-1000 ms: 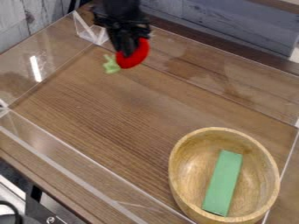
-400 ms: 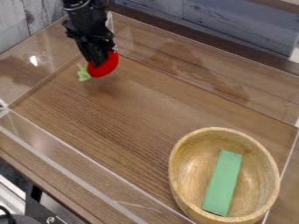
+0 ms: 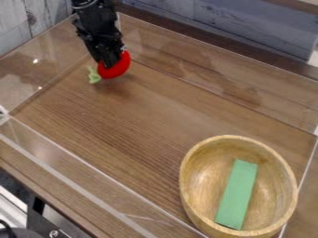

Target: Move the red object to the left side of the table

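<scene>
The red object (image 3: 115, 65), a small glossy strawberry-like toy with a light green stem end (image 3: 93, 76), is low at the table (image 3: 149, 130) near its far left corner. My black gripper (image 3: 107, 56) points down onto the toy's top, its fingers hiding the upper part. The fingers still flank the toy. The dark blur of the fingers does not show whether they still clamp it. The toy looks to be at or just above the wood.
A round wooden bowl (image 3: 199, 191) stands at the near right with a flat green block (image 3: 239, 193) lying in it. Clear acrylic walls (image 3: 37, 70) run along the table's edges, close to the left of the gripper.
The gripper has carried the red object leftward and down, from above the far middle of the table to low near the far left wall. The bowl and block have not moved.
</scene>
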`<action>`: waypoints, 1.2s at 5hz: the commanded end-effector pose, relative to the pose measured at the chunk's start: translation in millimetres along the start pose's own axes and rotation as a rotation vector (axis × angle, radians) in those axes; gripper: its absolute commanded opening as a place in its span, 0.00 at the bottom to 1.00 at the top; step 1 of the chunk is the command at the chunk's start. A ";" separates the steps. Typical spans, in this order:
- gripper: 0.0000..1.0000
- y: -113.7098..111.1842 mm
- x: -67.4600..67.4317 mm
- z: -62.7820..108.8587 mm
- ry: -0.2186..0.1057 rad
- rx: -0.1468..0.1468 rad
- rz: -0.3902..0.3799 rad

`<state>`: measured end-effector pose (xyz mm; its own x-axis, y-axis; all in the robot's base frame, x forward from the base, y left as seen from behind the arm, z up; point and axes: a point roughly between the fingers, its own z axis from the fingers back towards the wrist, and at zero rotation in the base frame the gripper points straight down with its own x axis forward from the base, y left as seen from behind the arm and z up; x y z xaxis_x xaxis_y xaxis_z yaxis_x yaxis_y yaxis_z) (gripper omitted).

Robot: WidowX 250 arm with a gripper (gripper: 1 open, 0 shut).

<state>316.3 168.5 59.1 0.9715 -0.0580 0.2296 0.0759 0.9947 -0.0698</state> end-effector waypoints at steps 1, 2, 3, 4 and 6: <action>0.00 4.2 -0.4 6.9 -0.037 -0.001 -0.040; 0.00 9.1 1.6 0.6 -0.042 -0.016 -0.013; 0.00 14.3 4.8 -5.0 -0.049 -0.031 0.017; 0.00 21.7 2.6 -3.8 -0.053 -0.055 0.022; 0.00 29.0 4.1 -3.4 -0.049 -0.117 -0.023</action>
<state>319.2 188.0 41.3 0.9675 -0.0696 0.2433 0.1231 0.9694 -0.2123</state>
